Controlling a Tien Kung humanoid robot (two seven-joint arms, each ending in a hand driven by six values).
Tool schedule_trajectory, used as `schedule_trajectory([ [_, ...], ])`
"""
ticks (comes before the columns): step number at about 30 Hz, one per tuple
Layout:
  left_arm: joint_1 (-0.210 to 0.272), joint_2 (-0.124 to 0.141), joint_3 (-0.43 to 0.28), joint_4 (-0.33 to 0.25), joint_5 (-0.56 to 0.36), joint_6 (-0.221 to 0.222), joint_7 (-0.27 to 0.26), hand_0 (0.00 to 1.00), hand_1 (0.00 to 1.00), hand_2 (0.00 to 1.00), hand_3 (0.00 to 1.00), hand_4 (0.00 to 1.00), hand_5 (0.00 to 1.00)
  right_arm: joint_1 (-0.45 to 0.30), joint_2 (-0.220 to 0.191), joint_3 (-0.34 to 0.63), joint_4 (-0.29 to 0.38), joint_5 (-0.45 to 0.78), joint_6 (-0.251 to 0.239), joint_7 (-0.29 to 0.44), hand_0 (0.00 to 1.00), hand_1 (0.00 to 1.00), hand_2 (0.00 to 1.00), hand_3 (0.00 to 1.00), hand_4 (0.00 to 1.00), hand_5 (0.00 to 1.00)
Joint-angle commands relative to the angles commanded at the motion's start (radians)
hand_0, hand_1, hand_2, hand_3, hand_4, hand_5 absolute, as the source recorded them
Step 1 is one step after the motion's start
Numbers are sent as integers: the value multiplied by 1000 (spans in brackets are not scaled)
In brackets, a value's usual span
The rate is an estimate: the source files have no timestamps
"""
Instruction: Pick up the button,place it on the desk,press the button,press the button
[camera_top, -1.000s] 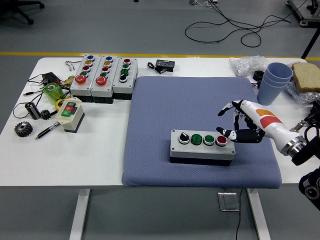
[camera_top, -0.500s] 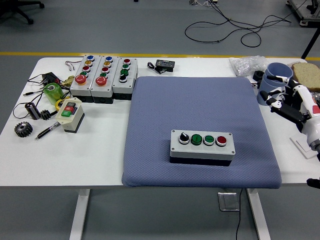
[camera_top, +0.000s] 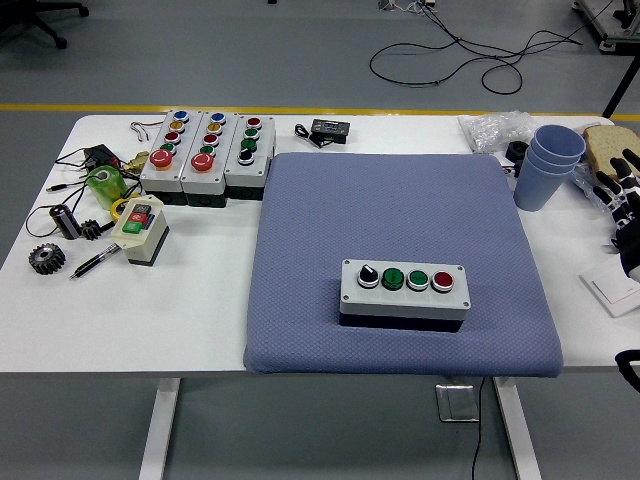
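Observation:
A grey button box (camera_top: 405, 291) with a black knob, two green buttons and one red button lies on the blue mat (camera_top: 400, 210), toward its front edge. My right hand (camera_top: 618, 196) shows only at the picture's right edge, well away from the box, with its fingers spread and holding nothing. The left arm is out of the picture.
Three more button boxes (camera_top: 207, 156) stand at the back left, with a small cream switch box (camera_top: 139, 228), a gear (camera_top: 45, 259), a pen and cables near them. Stacked blue cups (camera_top: 547, 165), a plastic bag and a slice of bread sit at the back right. A white card (camera_top: 612, 292) lies at the right edge.
My right hand has left the box's red-button end and drawn back to the right, past the cups, until only its fingers show at the edge. The box has not moved.

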Motion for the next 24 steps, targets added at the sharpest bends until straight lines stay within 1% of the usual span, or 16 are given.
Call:
schedule_trajectory([
  [1, 0, 0, 1, 0, 0, 0, 0, 442, 584, 735, 720, 487, 804, 0, 0, 1, -1, 39, 1, -2, 866, 771, 796, 752, 818, 360],
  [4, -1, 1, 3, 0, -1, 0, 0, 442, 584, 735, 720, 487, 804, -3, -1, 9, -5, 169, 8, -17, 866, 771, 796, 752, 818, 360],
  [6, -2, 1, 8, 0, -6, 1, -1, 442, 584, 735, 720, 487, 804, -6, -1, 18, -10, 249, 15, -41, 866, 771, 796, 752, 818, 360],
  [7, -3, 1, 9, 0, -8, 1, -2, 442, 584, 734, 720, 488, 801, -7, 0, 24, -14, 253, 23, -66, 805, 737, 765, 703, 772, 281],
  [9, -4, 1, 12, 0, -10, 2, -2, 442, 584, 734, 720, 488, 801, -10, 0, 36, -24, 217, 60, -123, 805, 737, 765, 703, 772, 281],
  [10, -4, 1, 10, 0, -8, 2, -2, 442, 584, 734, 720, 488, 801, -12, -1, 40, -30, 191, 86, -154, 805, 737, 765, 703, 772, 281],
  [15, -5, 1, 7, 0, -2, 3, -3, 442, 584, 734, 720, 486, 799, -14, 1, 46, -41, 151, 138, -199, 783, 723, 741, 683, 768, 283],
  [18, -7, 2, 0, 0, 8, 2, -3, 442, 584, 734, 720, 486, 799, -11, 4, 46, -48, 145, 148, -207, 783, 723, 741, 683, 768, 283],
  [19, -7, 2, -4, 0, 12, 2, -3, 443, 585, 735, 720, 484, 800, -11, 4, 46, -50, 144, 149, -210, 759, 704, 721, 669, 764, 281],
  [24, -7, 0, -19, 0, 30, 4, -6, 443, 585, 735, 720, 484, 800, -13, 0, 43, -52, 142, 155, -219, 759, 704, 721, 669, 764, 281],
])
